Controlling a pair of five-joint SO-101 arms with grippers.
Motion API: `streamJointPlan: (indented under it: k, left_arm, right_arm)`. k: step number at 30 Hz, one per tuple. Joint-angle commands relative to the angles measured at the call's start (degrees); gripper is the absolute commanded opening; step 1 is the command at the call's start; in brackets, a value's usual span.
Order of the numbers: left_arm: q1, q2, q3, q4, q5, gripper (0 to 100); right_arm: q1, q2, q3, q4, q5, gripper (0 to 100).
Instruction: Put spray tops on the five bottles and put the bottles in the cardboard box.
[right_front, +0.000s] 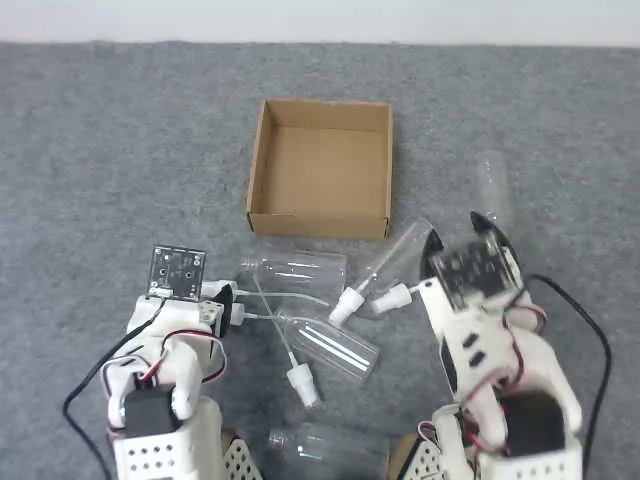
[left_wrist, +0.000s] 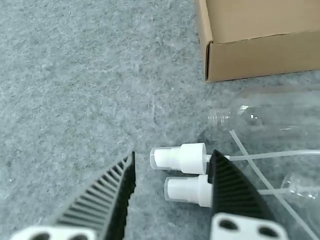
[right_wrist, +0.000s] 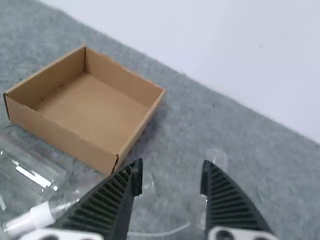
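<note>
fingers (left_wrist: 107, 200) on your left gripper (left_wrist: 172, 161) are spread wide with nothing in them, hanging low over the grey carpet (left_wrist: 75, 75). one spray top (left_wrist: 179, 157) lies right in the gap. a second spray top (left_wrist: 189, 190) sits just beside it, up against one finger, and both have thin tubes trailing off toward the bottles. just past them an uncapped bottle (left_wrist: 260, 115) lies on its side with its open neck facing the tops. the cardboard box (left_wrist: 250, 52) is beyond that, and the high view shows nothing in it.

your right gripper (right_wrist: 172, 167) is open and empty too, held up off the carpet. a clear bottle (right_wrist: 216, 159) sits just ahead of it, well apart from the others.

so i'd say you've got one bottle with its top on already, and you're on the step of picking up another bottle. the next move looks like reaching the right gripper out to that lone clear bottle. the two tops by your left gripper are near enough that you could pinch both, and the tubes cross. after that the tube has to go down that narrow neck, so you'll probably want the right arm to steady the bottle.
</note>
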Motion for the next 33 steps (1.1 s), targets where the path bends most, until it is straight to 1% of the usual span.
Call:
streamJointPlan:
  k: [1, 4, 6, 11, 18, 21, 28, 33]
  left_arm:
    - [-0.35, -0.97, -0.48, 0.35, 0.0, 23]
    - [-0.35, -0.97, -0.48, 0.53, 0.0, 23]
    - [-0.35, -0.97, -0.48, 0.53, 0.0, 23]
    - [-0.35, -0.97, -0.48, 0.53, -0.09, 23]
    - [-0.44, -0.97, -0.4, 0.53, -0.09, 23]
    - [-0.44, -0.97, -0.4, 0.53, -0.09, 23]
    - [-0.44, -0.97, -0.4, 0.53, -0.09, 23]
    - [-0.44, -0.97, -0.4, 0.53, -0.09, 23]
  right_arm:
    - [0.31, 9.8, -5.98, -1.27, 0.88, 22.6]
    - [0.22, 15.34, -7.47, -1.27, 3.6, 27.3]
    - [0.22, 18.68, -8.35, -1.27, 4.92, 28.6]
    - [0.13, 26.77, -11.52, -1.19, 7.3, 28.6]
    - [0.75, 39.08, -18.02, -1.19, 6.95, 28.5]
    - [2.42, 45.23, -22.24, 0.48, 6.95, 28.5]
    - [7.96, 63.25, -37.19, 8.22, 6.86, 28.8]
    - [11.3, 73.98, -45.63, 9.45, 6.77, 28.9]
